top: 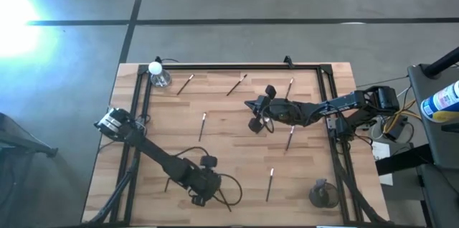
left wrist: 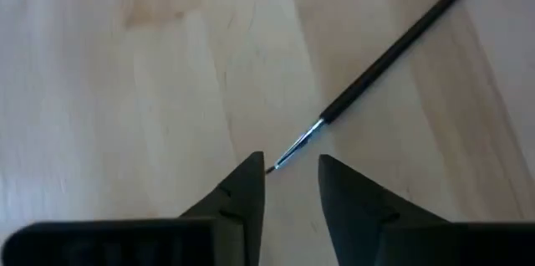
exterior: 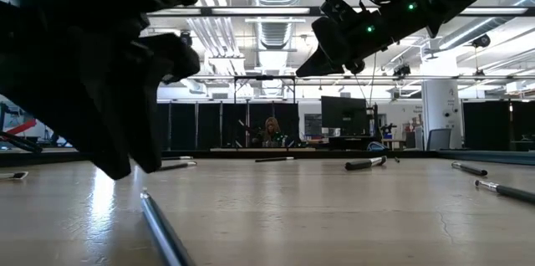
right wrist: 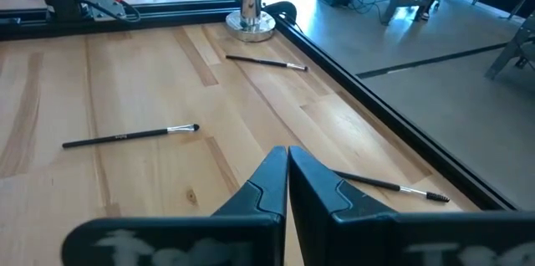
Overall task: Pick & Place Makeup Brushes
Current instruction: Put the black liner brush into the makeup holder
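The wooden table (top: 237, 149) has thin makeup brushes lying on it, seen from above. The left gripper (left wrist: 290, 166) is low over the wood near the table's 6 o'clock edge. Its two fingers (left wrist: 242, 191) are apart and hold nothing. A dark brush (left wrist: 393, 57) with a shiny silver neck lies flat on the wood. Its little tip sits right at the gap between the finger ends. From above, the arm hides part of this brush. The right gripper (top: 251, 105) hangs in the air over the middle of the table, a bit toward 1 o'clock. Its fingers (right wrist: 267, 178) are pressed tight together with nothing in between. Three brushes lie near the 12 o'clock edge: one at 11 o'clock (top: 185, 83), one at 12 o'clock (top: 237, 84) and one at 1 o'clock (top: 290, 88). Another brush (top: 203, 125) lies a bit toward 9 o'clock from the middle. One more (top: 290, 137) lies just under the right arm, at about 3 o'clock. A last brush (top: 270, 183) lies near 5 o'clock. A small lamp with a round white bulb stands in the 10 o'clock corner. A dark round thing (top: 323, 194) sits in the 5 o'clock corner.
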Controlling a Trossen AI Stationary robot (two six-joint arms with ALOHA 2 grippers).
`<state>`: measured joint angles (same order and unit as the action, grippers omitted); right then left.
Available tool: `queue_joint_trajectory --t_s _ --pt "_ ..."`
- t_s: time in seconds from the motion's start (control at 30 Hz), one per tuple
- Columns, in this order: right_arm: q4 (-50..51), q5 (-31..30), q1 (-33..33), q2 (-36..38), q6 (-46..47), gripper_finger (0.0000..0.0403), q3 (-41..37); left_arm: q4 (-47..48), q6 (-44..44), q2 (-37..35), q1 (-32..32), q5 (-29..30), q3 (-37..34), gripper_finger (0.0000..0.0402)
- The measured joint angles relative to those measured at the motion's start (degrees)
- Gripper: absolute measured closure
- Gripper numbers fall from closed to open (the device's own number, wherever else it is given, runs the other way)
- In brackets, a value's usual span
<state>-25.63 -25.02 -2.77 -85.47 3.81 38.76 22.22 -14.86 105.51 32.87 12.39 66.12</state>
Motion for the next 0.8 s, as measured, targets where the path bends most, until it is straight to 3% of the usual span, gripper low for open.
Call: queue_joint_trajectory --t_s 0.27,0.5,0.8 --pt "0.0 0.0 0.0 0.0 0.0 0.0394 0.0 -4.4 8.3 2.2 -0.5 -0.4 0.0 0.0287" --pt "-0.1 0.0 0.0 0.0 0.0 0.0394 0.0 -3.6 7.8 3.8 -1.0 -1.4 0.3 0.0289" --pt "0.4 0.1 0.0 0.0 0.0 0.0394 0.0 0.7 -1.1 5.1 -1.1 -1.2 0.1 0.0364"
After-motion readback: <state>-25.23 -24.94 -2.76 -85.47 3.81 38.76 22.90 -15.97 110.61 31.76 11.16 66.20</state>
